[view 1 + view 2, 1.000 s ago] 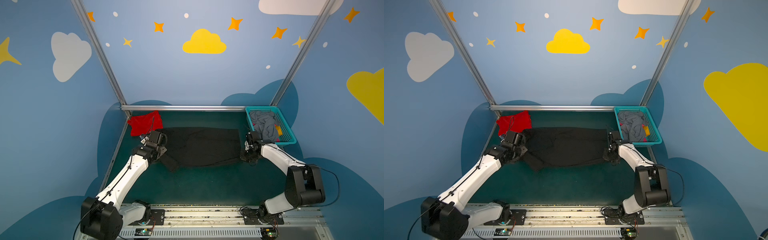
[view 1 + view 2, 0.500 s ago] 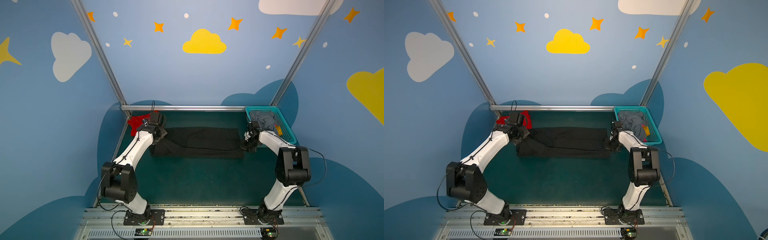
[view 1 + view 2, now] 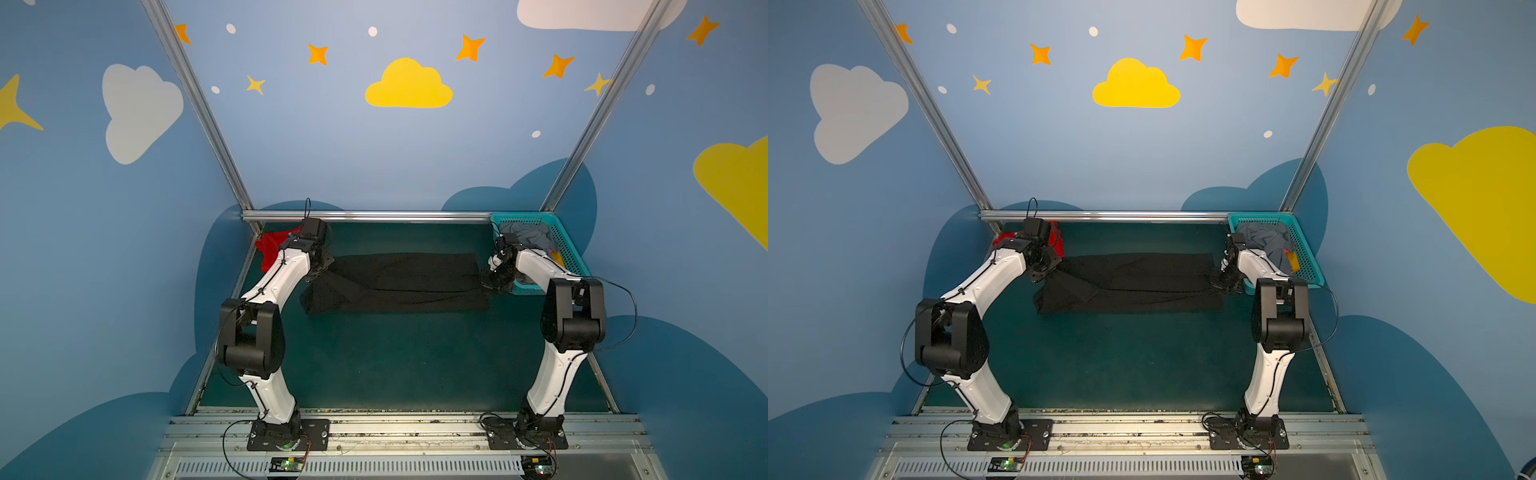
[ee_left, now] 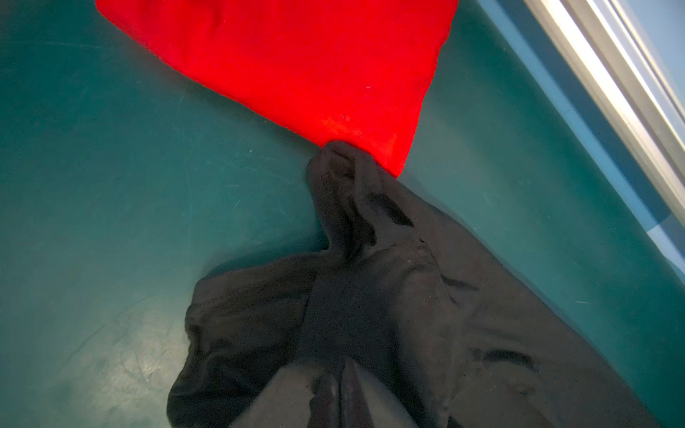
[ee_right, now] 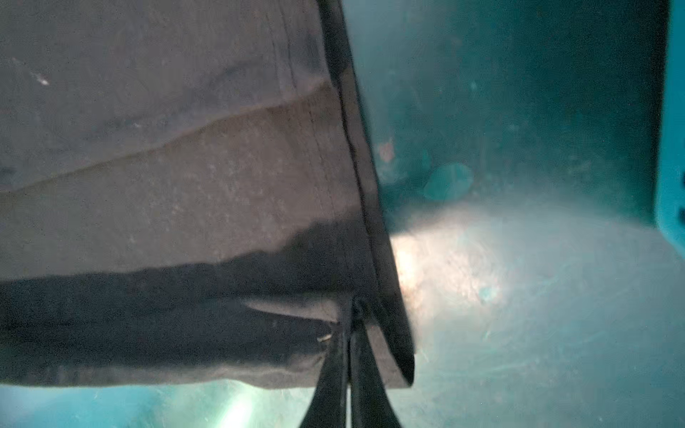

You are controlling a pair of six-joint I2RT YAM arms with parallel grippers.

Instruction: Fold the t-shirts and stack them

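Both black t-shirt (image 3: 399,282) end edges sit pinched in left hand (image 4: 343,370) and right hand (image 5: 349,329), open mat (image 3: 395,365) nearer.

In both top views the red shirt (image 3: 271,248) is half hidden behind the left arm (image 3: 286,270). In the right wrist view the black shirt (image 5: 185,185) and the basket (image 5: 672,148) are cut off by the edges. An orange item (image 3: 1292,261) in the basket cannot be identified.
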